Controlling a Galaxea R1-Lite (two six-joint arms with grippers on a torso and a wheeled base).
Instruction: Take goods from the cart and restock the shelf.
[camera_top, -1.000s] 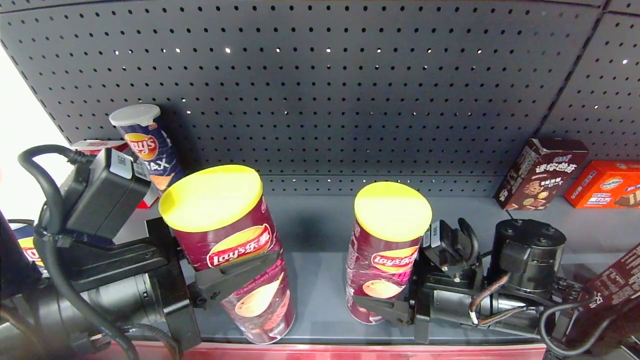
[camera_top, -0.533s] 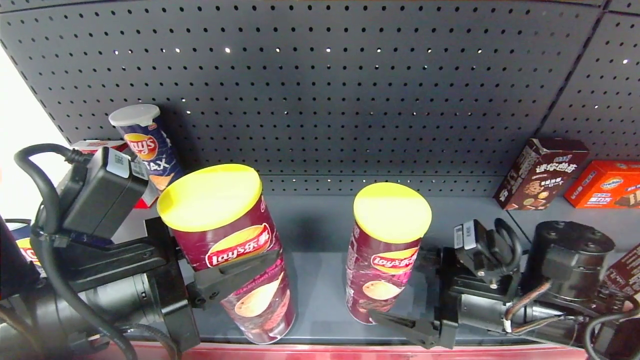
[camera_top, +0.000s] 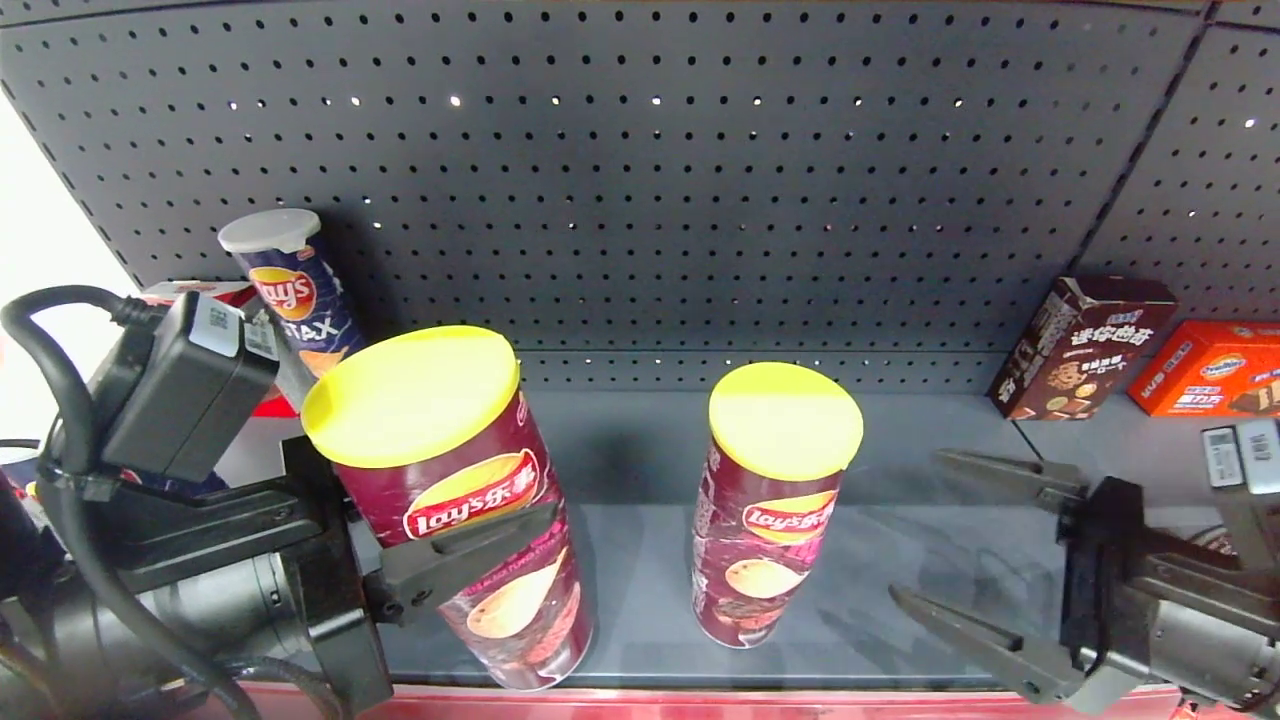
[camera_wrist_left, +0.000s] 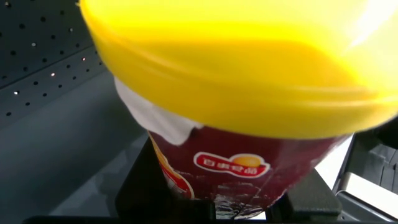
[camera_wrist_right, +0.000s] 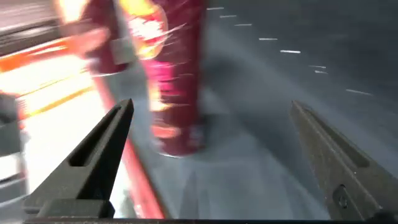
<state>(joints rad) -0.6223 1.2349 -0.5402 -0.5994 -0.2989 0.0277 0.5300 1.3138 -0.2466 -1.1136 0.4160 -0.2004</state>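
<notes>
Two maroon chip cans with yellow lids are on the dark grey shelf (camera_top: 640, 450). My left gripper (camera_top: 450, 550) is shut on the left can (camera_top: 450, 480) near the shelf's front edge; the left wrist view looks down at that can (camera_wrist_left: 242, 162) and its lid. The second can (camera_top: 770, 500) stands upright by itself at the shelf's middle. My right gripper (camera_top: 950, 540) is open to the right of it, apart from it. The right wrist view has the freestanding can (camera_wrist_right: 177, 74) beyond my open right gripper (camera_wrist_right: 211, 155).
A blue chip can (camera_top: 295, 290) with a grey lid leans at the back left against the pegboard wall (camera_top: 640, 180). A brown box (camera_top: 1085, 345) and an orange box (camera_top: 1210, 365) stand at the back right. A red strip (camera_top: 700, 703) runs along the shelf's front edge.
My right gripper has let go of the middle can, opened and drawn back to the right. The left gripper with its can has shifted slightly left.
</notes>
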